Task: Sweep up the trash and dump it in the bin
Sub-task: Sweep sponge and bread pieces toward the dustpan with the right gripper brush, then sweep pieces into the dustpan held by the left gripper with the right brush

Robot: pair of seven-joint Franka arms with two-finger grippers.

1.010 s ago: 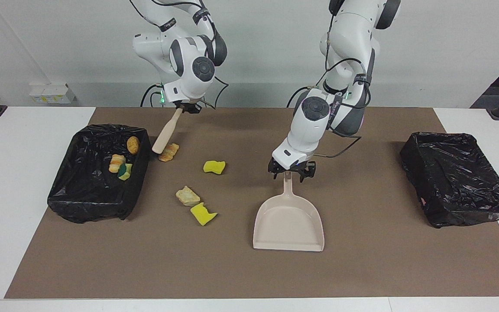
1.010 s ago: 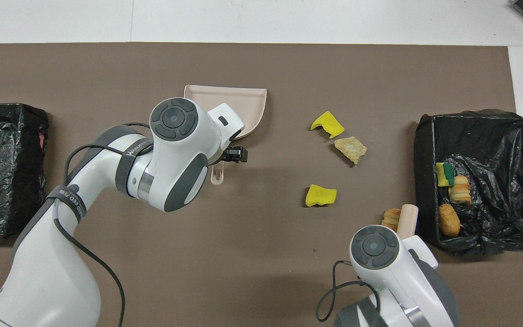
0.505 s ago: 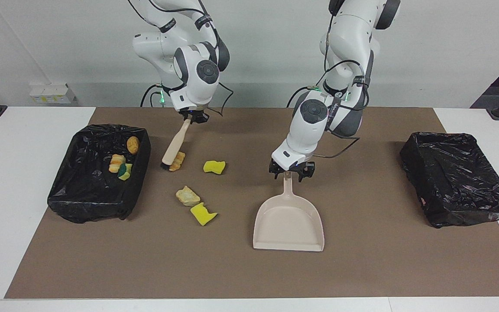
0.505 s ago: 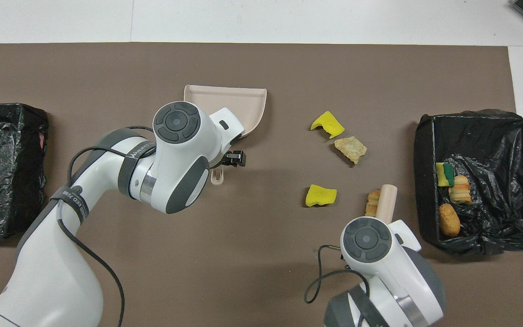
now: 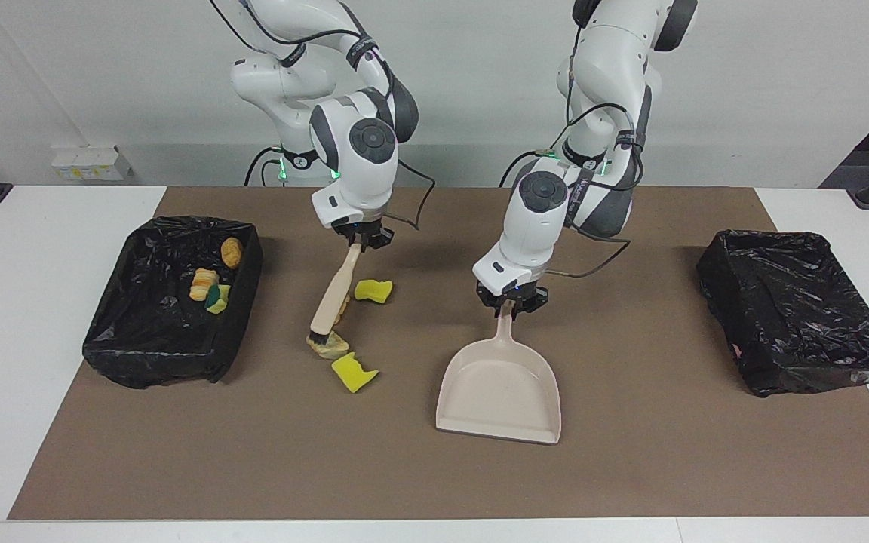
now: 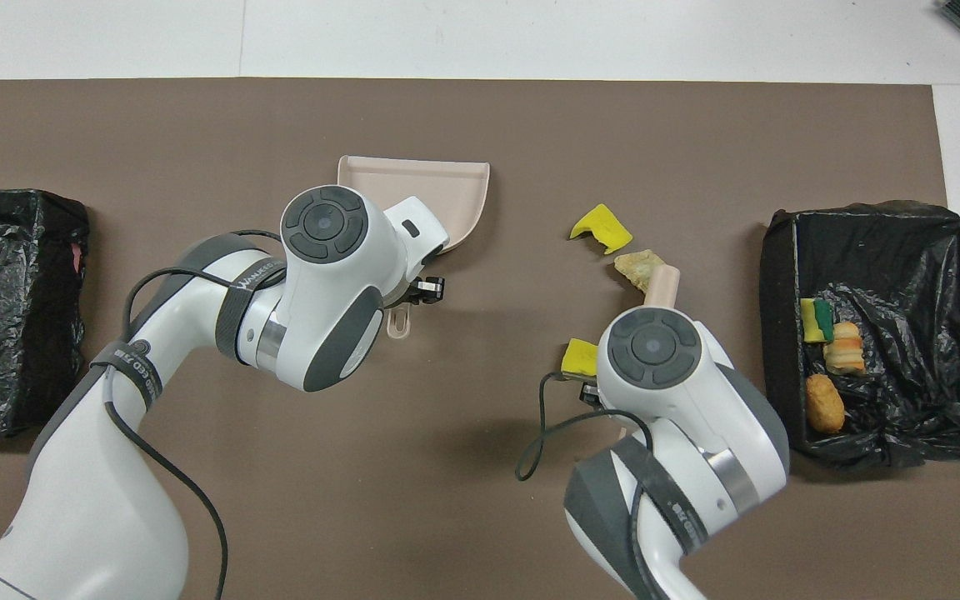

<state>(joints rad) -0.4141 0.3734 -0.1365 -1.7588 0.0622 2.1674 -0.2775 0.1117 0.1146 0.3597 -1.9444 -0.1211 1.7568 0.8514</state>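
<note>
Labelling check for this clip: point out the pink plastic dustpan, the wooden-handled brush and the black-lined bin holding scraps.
Pink plastic dustpan point(image 5: 498, 392): facing view, on its flat pan floor.
Wooden-handled brush point(image 5: 333, 298): facing view, mid-handle.
Black-lined bin holding scraps point(image 5: 149, 354): facing view, on its outer wall.

Bins with black liners: two. Dustpan: one. Brush: one. Trash scraps: seven. On mat four: yellow chunks two, tan pieces two. In bin three: yellow-green sponge one, tan-orange pieces two.
</note>
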